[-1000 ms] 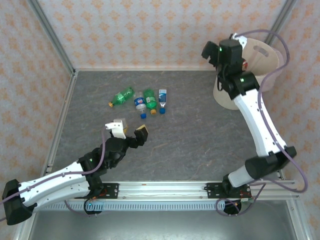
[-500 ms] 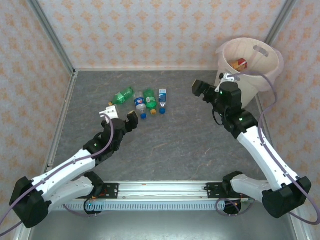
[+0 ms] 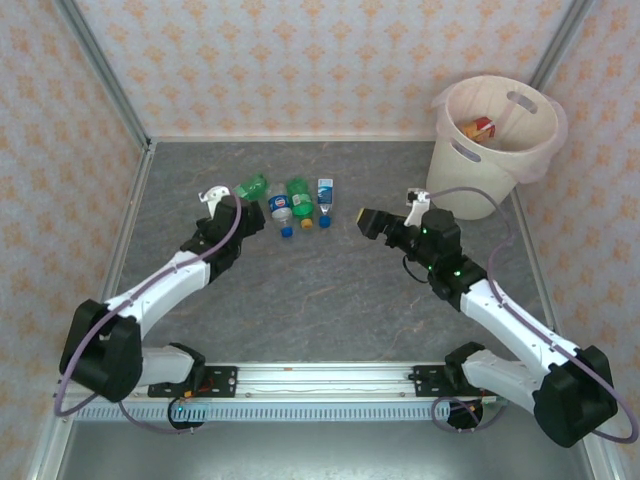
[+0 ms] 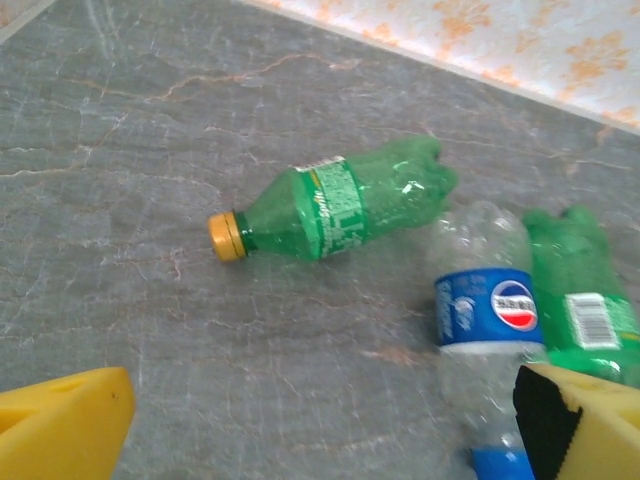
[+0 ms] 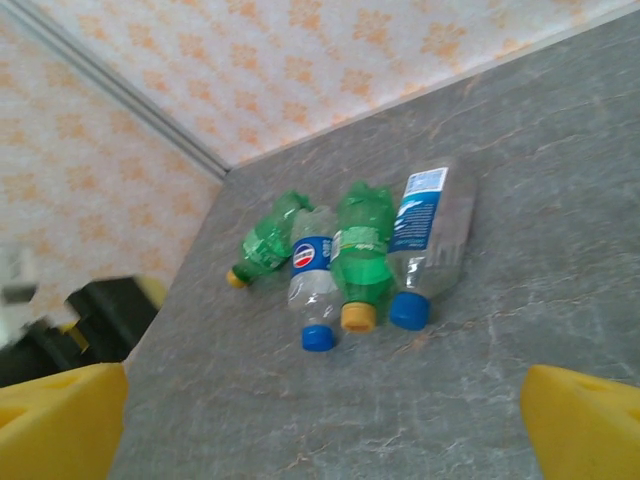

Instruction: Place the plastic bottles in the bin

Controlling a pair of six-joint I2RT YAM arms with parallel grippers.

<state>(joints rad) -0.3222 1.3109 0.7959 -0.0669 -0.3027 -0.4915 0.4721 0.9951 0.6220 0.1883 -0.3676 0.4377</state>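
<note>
four plastic bottles lie in a tight row on the grey table (image 3: 330,290), far-left part, near the back wall. from left: green bottle with yellow cap (image 4: 335,208), lying slanted, cap toward the left; clear bottle with blue label (image 4: 485,310) and blue cap; second green bottle (image 5: 362,250) with orange cap; clear bottle with blue-white label (image 5: 425,230) and blue cap. the last three lie side by side, touching or nearly so, caps toward the near edge. the slanted green one meets the clear blue-label one at its far end.

left gripper (image 4: 320,440) is spread wide and empty, yellow pads at both lower corners of its wrist view. it sits well above the table just near of the slanted green bottle and the blue-label one; the right pad overlaps the blue cap in that view, not touching it.

right gripper (image 5: 320,430) is also spread wide, nothing between the pads. it is over the middle of the table, well apart from the row and facing it, with the bin behind it.

bin (image 3: 450,155) stands upright in the far-right corner, well apart from the row. something red-orange shows inside near the rim, probably a bottle label, too small to be sure.
</note>
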